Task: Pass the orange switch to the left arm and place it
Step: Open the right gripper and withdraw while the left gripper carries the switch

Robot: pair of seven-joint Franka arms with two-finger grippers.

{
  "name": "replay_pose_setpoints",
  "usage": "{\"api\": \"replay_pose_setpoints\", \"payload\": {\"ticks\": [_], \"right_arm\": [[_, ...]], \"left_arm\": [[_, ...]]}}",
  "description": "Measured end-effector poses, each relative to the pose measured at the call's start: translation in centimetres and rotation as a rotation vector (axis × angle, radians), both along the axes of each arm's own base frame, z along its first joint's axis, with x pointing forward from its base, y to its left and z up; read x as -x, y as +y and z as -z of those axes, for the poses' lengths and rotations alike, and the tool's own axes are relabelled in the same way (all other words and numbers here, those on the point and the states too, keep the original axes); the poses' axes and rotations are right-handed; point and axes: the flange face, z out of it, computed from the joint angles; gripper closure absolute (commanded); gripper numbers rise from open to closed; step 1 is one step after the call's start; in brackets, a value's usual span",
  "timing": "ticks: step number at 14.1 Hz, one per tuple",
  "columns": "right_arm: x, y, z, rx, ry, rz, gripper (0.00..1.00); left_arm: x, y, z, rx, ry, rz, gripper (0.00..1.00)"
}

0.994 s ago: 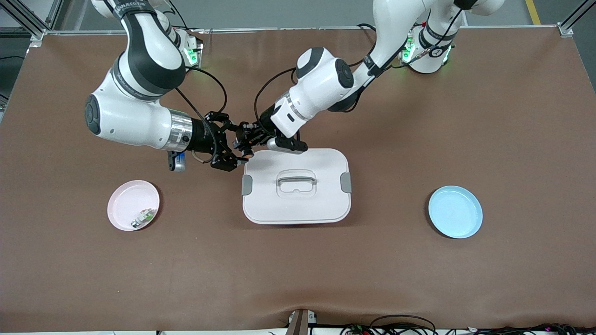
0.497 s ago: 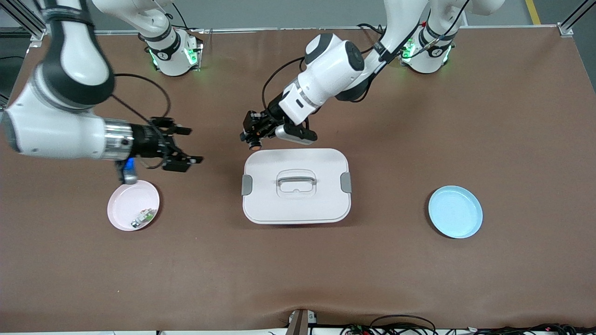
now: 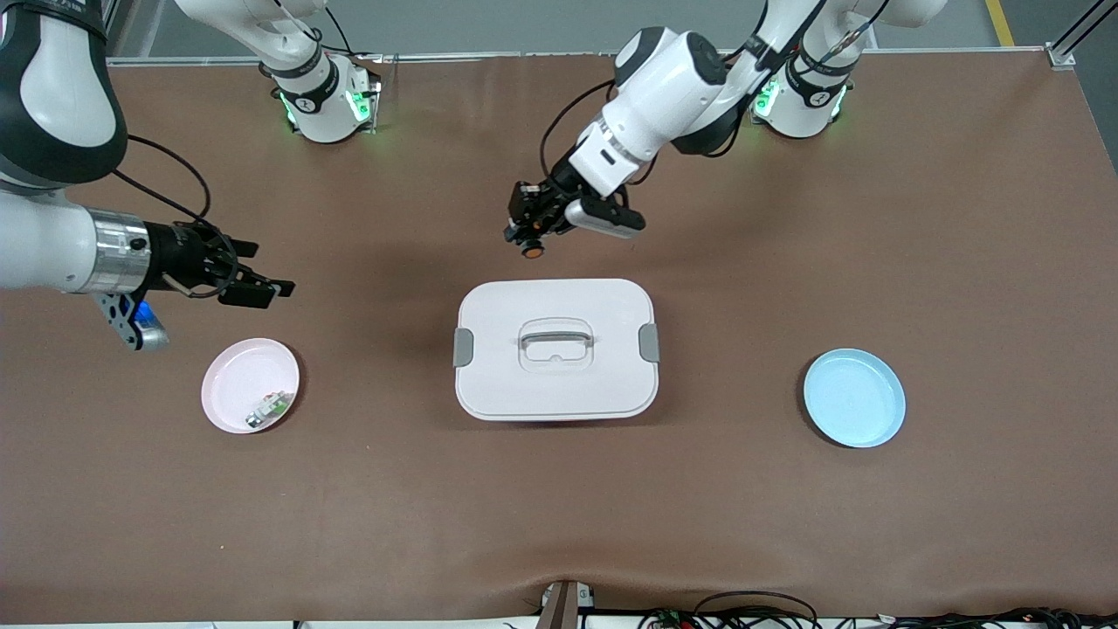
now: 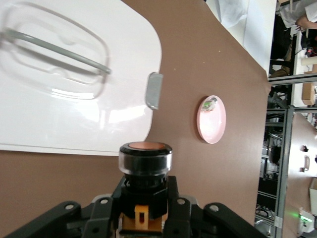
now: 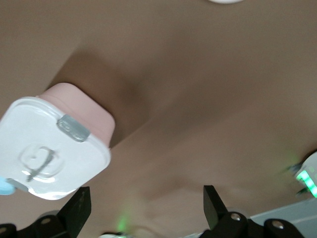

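Note:
My left gripper is shut on the orange switch, a black cylinder with an orange cap. It hangs over bare table beside the edge of the white box that faces the arms' bases. In the left wrist view the switch sticks out between the black fingers, with the box below it. My right gripper is open and holds nothing. It hovers over the table near the pink plate, toward the right arm's end. The right wrist view shows its fingertips wide apart and the box farther off.
The pink plate holds a small green-and-white part. A blue plate lies toward the left arm's end of the table. The box has a grey handle and grey side clips. Brown table surface spreads around everything.
The right gripper has pulled away from the left gripper toward the right arm's end, open. The left gripper, keeping the switch, has moved off the box's edge toward its own base.

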Motion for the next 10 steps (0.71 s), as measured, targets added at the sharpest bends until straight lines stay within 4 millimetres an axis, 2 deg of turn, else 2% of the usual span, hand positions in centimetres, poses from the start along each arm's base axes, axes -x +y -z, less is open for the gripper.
{"api": "replay_pose_setpoints", "payload": {"ticks": [3, 5, 7, 10], "right_arm": [[-0.3, -1.6, -1.0, 0.068, -0.101, -0.219, 0.0], [-0.6, -2.4, -2.0, 0.108, -0.153, -0.338, 0.0], [-0.8, -3.3, -2.9, 0.142, -0.194, -0.47, 0.0], [-1.1, -6.5, -4.5, 0.148, -0.263, -0.641, 0.0]], "left_arm": [[-0.7, 4.0, -1.7, -0.115, 0.088, 0.083, 0.94], [-2.0, 7.8, -4.1, -0.242, 0.13, 0.104, 0.97], [-2.8, 11.0, -6.6, -0.297, 0.14, 0.057, 0.98], [-3.6, 15.6, -9.0, -0.344, 0.161, 0.03, 0.98]]}}
